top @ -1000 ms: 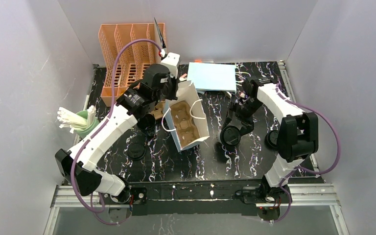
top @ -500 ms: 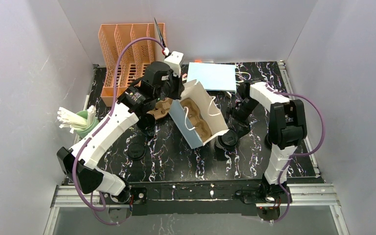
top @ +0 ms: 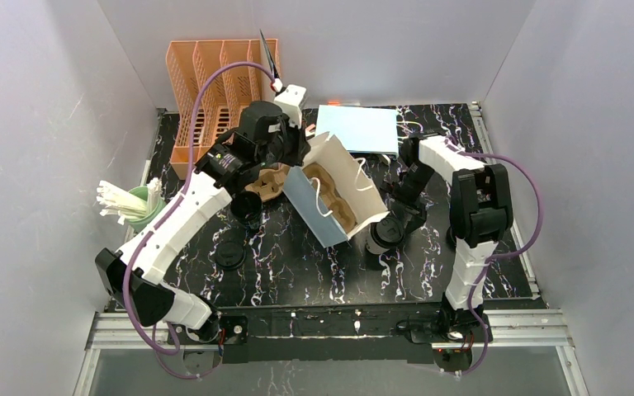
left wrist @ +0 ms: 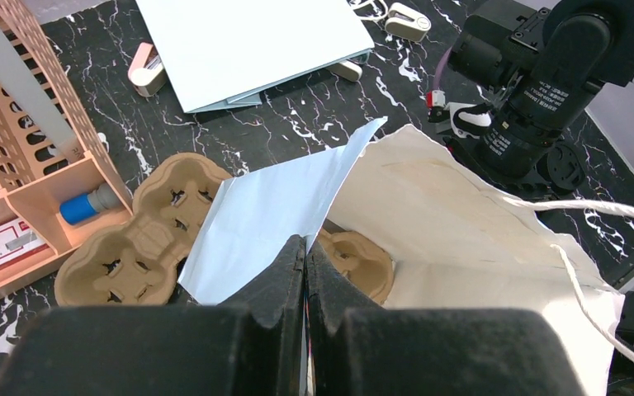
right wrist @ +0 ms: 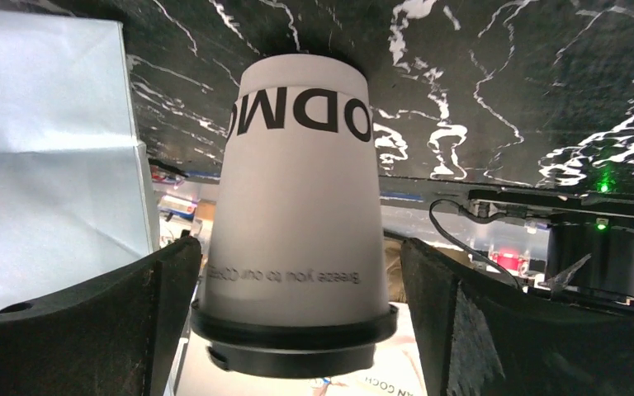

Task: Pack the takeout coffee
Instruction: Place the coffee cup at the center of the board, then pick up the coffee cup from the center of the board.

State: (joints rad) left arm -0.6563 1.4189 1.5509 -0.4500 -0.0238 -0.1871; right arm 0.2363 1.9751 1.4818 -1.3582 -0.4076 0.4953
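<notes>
A pale takeout coffee cup [right wrist: 297, 190] with a black lid sits between my right gripper's [right wrist: 301, 247] fingers, which hold it just below the lid. In the top view that gripper [top: 394, 221] holds the cup [top: 382, 234] low beside the mouth of the light-blue bag [top: 318, 216]. My left gripper [top: 299, 162] is shut on the bag's rim [left wrist: 272, 206] and tips the bag toward the right. In the left wrist view its jaws [left wrist: 306, 243] pinch the paper edge. A brown carrier [top: 332, 195] lies inside the bag. A dark cup stands at the left, with a flat black lid near it.
A second brown carrier [top: 266, 181] lies left of the bag. A flat light-blue bag [top: 357, 129] lies at the back. An orange rack [top: 215, 91] stands back left, and a green cup of white sticks [top: 136, 208] at the left edge. A black lid [top: 456, 236] is partly hidden behind the right arm.
The left gripper tipped the bag over to the right. The right gripper brought the cup down and left to the bag's mouth. Little has moved in the last half second.
</notes>
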